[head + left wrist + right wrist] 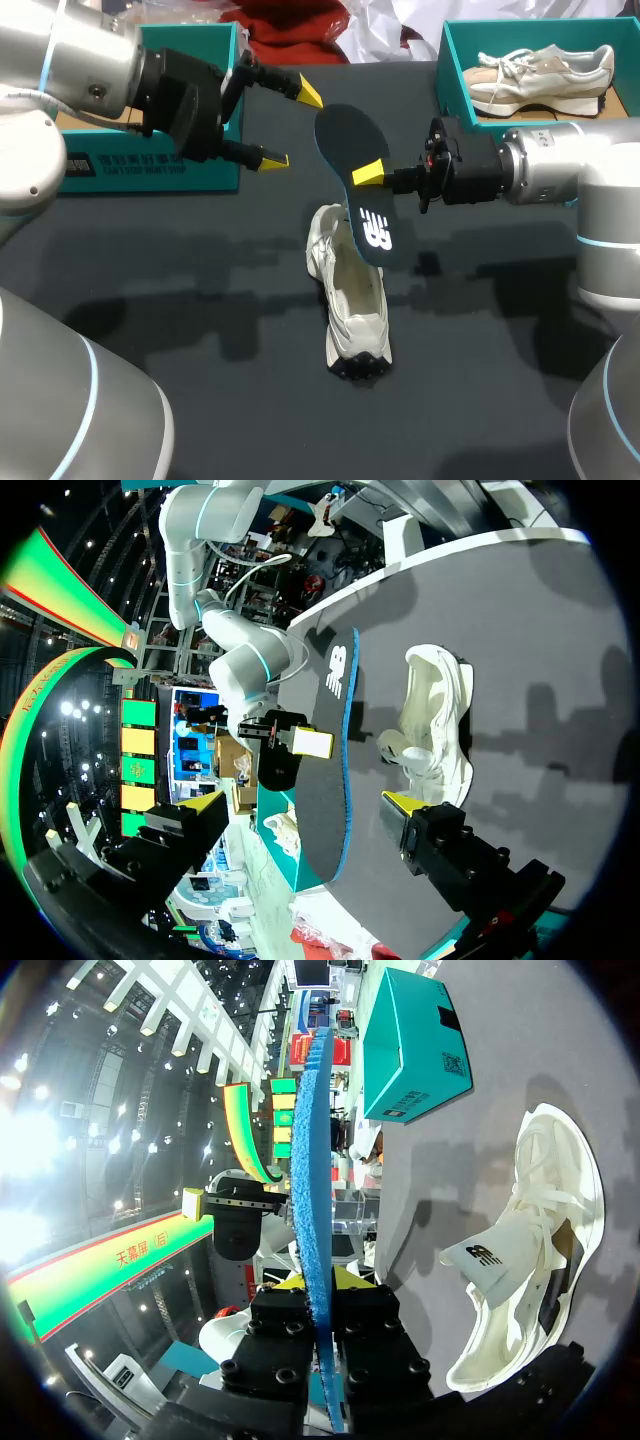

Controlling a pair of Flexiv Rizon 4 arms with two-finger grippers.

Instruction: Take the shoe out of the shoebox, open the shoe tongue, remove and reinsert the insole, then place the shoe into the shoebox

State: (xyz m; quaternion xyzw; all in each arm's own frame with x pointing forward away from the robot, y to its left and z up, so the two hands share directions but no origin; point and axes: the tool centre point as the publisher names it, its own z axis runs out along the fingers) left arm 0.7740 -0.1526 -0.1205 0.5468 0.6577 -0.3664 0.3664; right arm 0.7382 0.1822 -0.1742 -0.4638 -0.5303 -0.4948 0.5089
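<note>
My right claw (pixel 372 175) is pinched shut on the insole (pixel 345 135), gripping it by its long edge near the middle. The insole stands on edge in the air, dark face towards the head camera and blue underside away. I judge that grip lets me steer either end down into the shoe. The logo end points down at the white shoe (pixel 350 310), which lies on the dark tabletop (pixel 200 280) just below, its mouth gaping and its tongue folded back. I cannot tell whether the insole's lower end touches the collar. With the shoe open like that, the way in looks free, so I take the insole to be out and its return to be the step in hand. My left claw (pixel 290 126) is spread wide and holds nothing. It hangs just beside the insole's upper end, well placed, I think, to steady that floppy end or press it home. The open shoebox (pixel 445 70) sits at the far right with another shoe (pixel 540 75) in it. A second teal box (pixel 150 170) stands behind my left claw.
</note>
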